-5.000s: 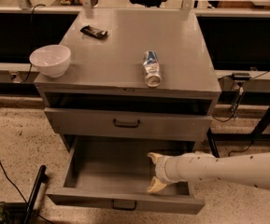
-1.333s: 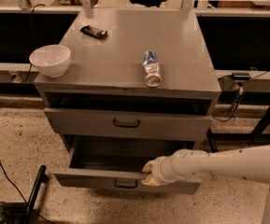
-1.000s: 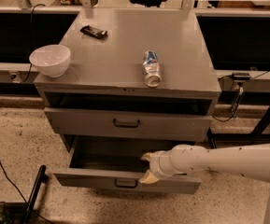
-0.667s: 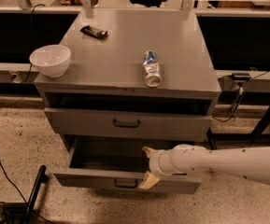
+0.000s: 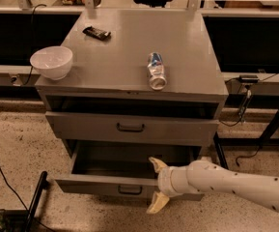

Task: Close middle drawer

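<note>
Camera view: end effector (image 5: 156, 184) spread across middle drawer (image 5: 93, 184) front panel. Push square and steady beside handle (image 5: 130, 190) until flush.

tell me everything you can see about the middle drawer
The middle drawer is a wide grey metal tray, standing partly pulled out of the cabinet, just under the taller-fronted top drawer. Its low front panel carries a small dark bar handle at its centre. The inside is shadowed and nothing shows in it. The gripper is at the right part of the front panel, open, one finger over the rim and one below the panel, backing away from it.
</note>
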`<state>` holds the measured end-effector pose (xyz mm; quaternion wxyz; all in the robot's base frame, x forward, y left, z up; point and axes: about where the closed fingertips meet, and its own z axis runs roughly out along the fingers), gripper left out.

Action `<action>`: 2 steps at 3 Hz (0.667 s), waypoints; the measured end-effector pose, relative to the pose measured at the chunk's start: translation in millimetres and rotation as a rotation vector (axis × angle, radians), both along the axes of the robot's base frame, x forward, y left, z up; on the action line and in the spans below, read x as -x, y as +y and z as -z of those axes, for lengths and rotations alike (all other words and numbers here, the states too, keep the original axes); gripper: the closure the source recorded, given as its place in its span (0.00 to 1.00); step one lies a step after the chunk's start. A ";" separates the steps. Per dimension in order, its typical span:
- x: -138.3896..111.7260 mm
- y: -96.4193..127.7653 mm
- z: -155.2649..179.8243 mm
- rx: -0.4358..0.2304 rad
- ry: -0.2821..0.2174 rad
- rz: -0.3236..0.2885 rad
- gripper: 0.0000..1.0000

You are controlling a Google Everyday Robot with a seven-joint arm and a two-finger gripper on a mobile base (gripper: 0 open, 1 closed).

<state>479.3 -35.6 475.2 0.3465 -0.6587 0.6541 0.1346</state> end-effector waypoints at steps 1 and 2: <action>32.8 -9.9 2.7 -0.015 0.049 -0.024 0.16; 52.7 -22.3 15.4 -0.025 0.099 -0.027 0.39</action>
